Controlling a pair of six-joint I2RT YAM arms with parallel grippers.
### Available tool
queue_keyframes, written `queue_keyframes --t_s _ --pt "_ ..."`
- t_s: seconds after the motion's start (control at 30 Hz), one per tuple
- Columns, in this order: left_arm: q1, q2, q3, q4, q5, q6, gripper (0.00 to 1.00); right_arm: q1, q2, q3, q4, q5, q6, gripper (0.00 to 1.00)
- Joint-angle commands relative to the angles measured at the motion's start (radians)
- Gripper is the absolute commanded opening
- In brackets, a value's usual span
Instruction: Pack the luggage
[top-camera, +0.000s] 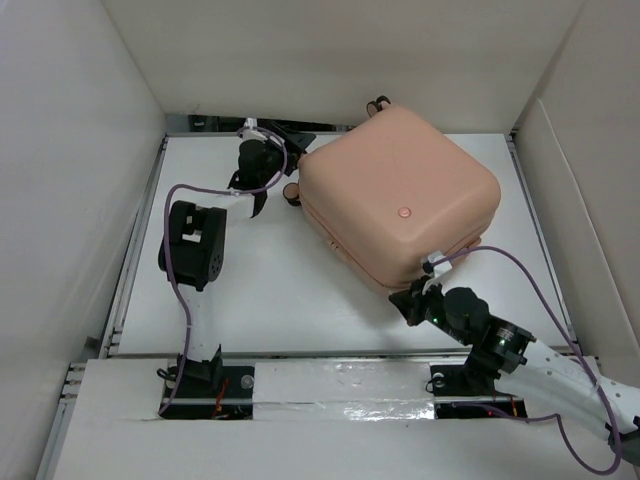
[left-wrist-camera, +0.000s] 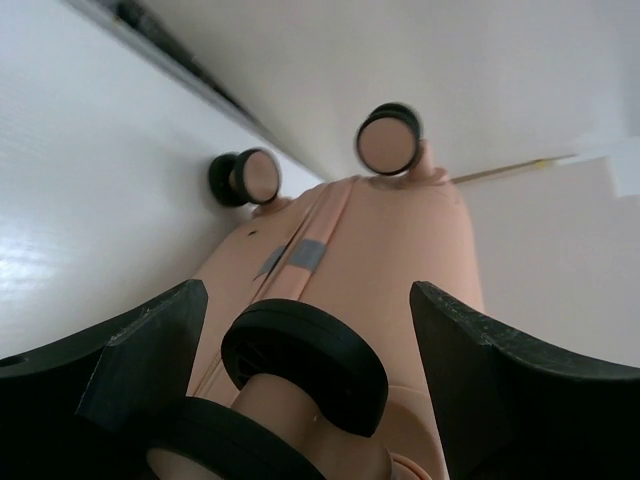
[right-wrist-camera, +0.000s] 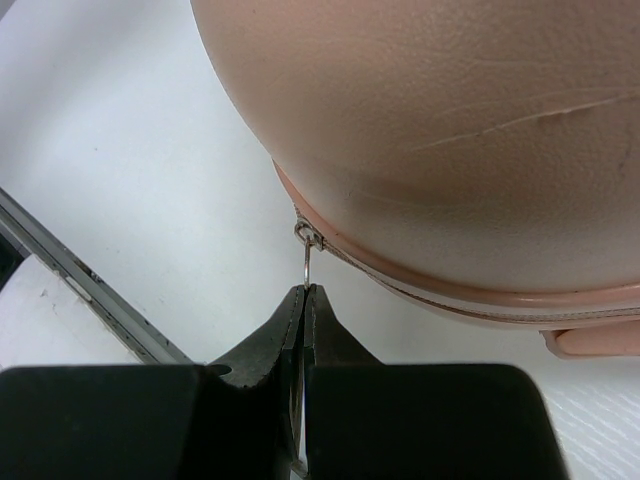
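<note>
"Metal, that sliver you have there?"

"Yes. My right gripper (right-wrist-camera: 303, 292) is pinched shut on the zipper pull (right-wrist-camera: 306, 262), with only its end caught. The slider (right-wrist-camera: 309, 236) sits on the seam at the near corner of the luggage (right-wrist-camera: 450, 130)."

"And the other arm?"

"My left gripper (left-wrist-camera: 308, 300) stands wide open, straddling a caster wheel (left-wrist-camera: 305, 365) at the far-left corner. Whether it touches the wheel, I cannot tell. The case lies flat and closed on the white table (top-camera: 260, 290), right of the middle and turned at an angle."

"So how do you pull well?"

"Along the seam, I judge, and never away from the shell, or that thin pull may slip out. I would brace the wheel with the left so the case cannot swivel. I would also take the rounded corner slowly."
</note>
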Motion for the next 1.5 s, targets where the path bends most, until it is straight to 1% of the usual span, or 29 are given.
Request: queue_keyframes --t_s 0.0,0.07,0.1,0.17,0.2,0.27,0.3,0.37,0.4,0.43,0.47,0.5,0.53,0.57,0.6,0.67,0.7,0.73,0.77,0.83,0.93,1.03,1.07,1.13,1.17,1.23,1.27,1.37,1.47 --pt "-0.004 -0.036 -0.132 0.304 -0.002 -0.053 0.00 0.004 -0.026 0.052 0.060 -0.007 0.000 0.00" --pt "0.025 -0.080 -0.212 0.406 -0.016 -0.047 0.00 -0.007 -0.031 0.060 0.068 -0.004 -0.010 0.00" --pt "0.050 -0.100 -0.299 0.462 -0.039 -0.039 0.00 -0.032 -0.028 0.066 0.072 -0.002 -0.014 0.00" --pt "0.077 -0.182 -0.402 0.510 -0.064 -0.022 0.00 -0.059 -0.023 0.074 0.087 -0.019 -0.034 0.00" --pt "0.093 -0.215 -0.515 0.553 -0.079 0.002 0.00 -0.076 -0.011 0.078 0.092 -0.027 -0.045 0.00" --pt "0.107 -0.317 -0.625 0.576 -0.119 0.041 0.00 -0.132 0.011 0.091 0.115 -0.059 -0.072 0.00" --pt "0.107 -0.351 -0.725 0.596 -0.131 0.059 0.00 -0.157 0.023 0.098 0.123 -0.076 -0.085 0.00" --pt "0.107 -0.443 -0.824 0.625 -0.157 0.091 0.00 -0.238 0.080 0.118 0.190 -0.155 -0.115 0.00" --pt "0.091 -0.470 -0.919 0.644 -0.160 0.094 0.00 -0.267 0.106 0.126 0.212 -0.177 -0.125 0.00" --pt "0.075 -0.496 -0.964 0.679 -0.170 0.094 0.00 -0.296 0.135 0.135 0.238 -0.256 -0.141 0.00" --pt "0.044 -0.551 -1.004 0.693 -0.174 0.094 0.00 -0.354 0.203 0.159 0.288 -0.293 -0.148 0.00" --pt "0.021 -0.572 -1.078 0.705 -0.173 0.094 0.00 -0.381 0.244 0.173 0.316 -0.329 -0.154 0.00" --pt "-0.004 -0.598 -1.111 0.728 -0.183 0.097 0.00 -0.401 0.284 0.187 0.342 -0.365 -0.158 0.00" --pt "-0.036 -0.650 -1.136 0.722 -0.193 0.104 0.00 -0.410 0.364 0.216 0.391 -0.443 -0.157 0.00" --pt "-0.094 -0.677 -1.165 0.689 -0.196 0.111 0.00 -0.392 0.406 0.224 0.416 -0.461 -0.154 0.00" --pt "-0.168 -0.727 -1.183 0.653 -0.237 0.125 0.00 -0.317 0.483 0.226 0.519 -0.447 -0.122 0.00" --pt "-0.200 -0.769 -1.186 0.638 -0.248 0.145 0.00 -0.200 0.549 0.218 0.558 -0.415 -0.103 0.00" --pt "-0.270 -0.786 -1.186 0.603 -0.286 0.151 0.00 -0.138 0.583 0.215 0.598 -0.375 -0.071 0.00" --pt "-0.300 -0.798 -1.183 0.595 -0.298 0.159 0.00 -0.082 0.616 0.213 0.688 -0.304 -0.054 0.00" --pt "-0.353 -0.809 -1.176 0.596 -0.298 0.160 0.00 0.026 0.728 0.241 0.768 -0.250 -0.042 0.00" --pt "-0.380 -0.797 -1.148 0.615 -0.251 0.148 0.00 0.013 0.820 0.348 0.689 -0.189 -0.106 0.00" --pt "-0.427 -0.792 -1.121 0.615 -0.213 0.148 0.00 -0.013 0.839 0.403 0.631 -0.286 -0.137 0.00" --pt "-0.449 -0.790 -1.114 0.613 -0.208 0.150 0.00 0.002 0.842 0.428 0.612 -0.318 -0.140 0.00" --pt "-0.449 -0.792 -1.108 0.622 -0.193 0.142 0.00 0.039 0.848 0.453 0.591 -0.353 -0.140 0.00" --pt "-0.449 -0.789 -1.105 0.633 -0.177 0.133 0.00 0.083 0.853 0.472 0.588 -0.367 -0.143 0.00" --pt "-0.462 -0.768 -1.082 0.659 -0.129 0.122 0.00 0.099 0.865 0.491 0.574 -0.384 -0.151 0.00" --pt "-0.463 -0.761 -1.073 0.661 -0.111 0.125 0.00 0.099 0.868 0.499 0.571 -0.434 -0.149 0.00" --pt "-0.472 -0.748 -1.044 0.647 -0.056 0.131 0.00 0.099 0.827 0.473 0.545 -0.420 -0.151 0.00" --pt "-0.484 -0.754 -0.978 0.540 0.016 0.194 0.00 0.044 0.691 0.390 0.445 -0.371 -0.165 0.00"
